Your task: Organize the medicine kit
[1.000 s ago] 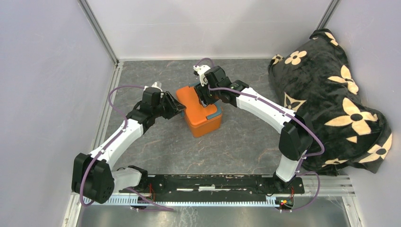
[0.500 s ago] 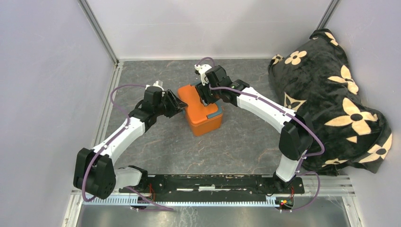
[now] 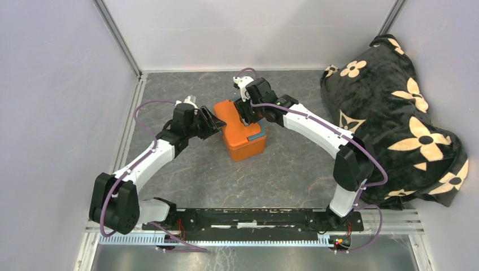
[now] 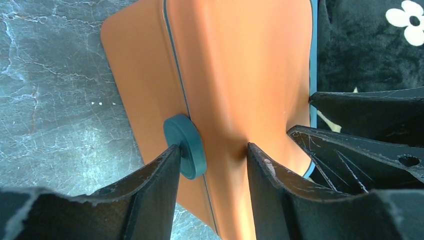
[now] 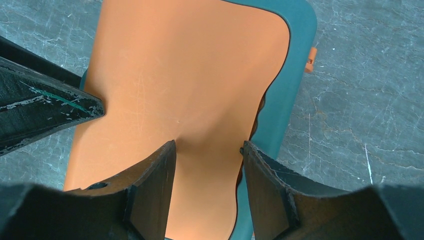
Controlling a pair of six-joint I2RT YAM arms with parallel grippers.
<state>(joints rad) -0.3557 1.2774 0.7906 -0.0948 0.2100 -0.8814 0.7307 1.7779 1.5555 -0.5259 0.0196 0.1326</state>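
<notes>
At the centre of the table point(image 3: 294, 169), the orange medicine kit point(image 3: 242, 135) lies diagonally, long axis running far-left to near-right, teal-edged end near-right. The left gripper point(image 4: 212, 149), swung slightly inward since a second ago, stands parted against the kit's side. Whether the right gripper point(image 5: 209, 145) atop it is grasping cannot be told.

No readable text, label, brand mark, number or sign in any of the three views. Blanket point(image 3: 395, 113): pale flower and diamond motifs on black, pattern only, no lettering made out.
</notes>
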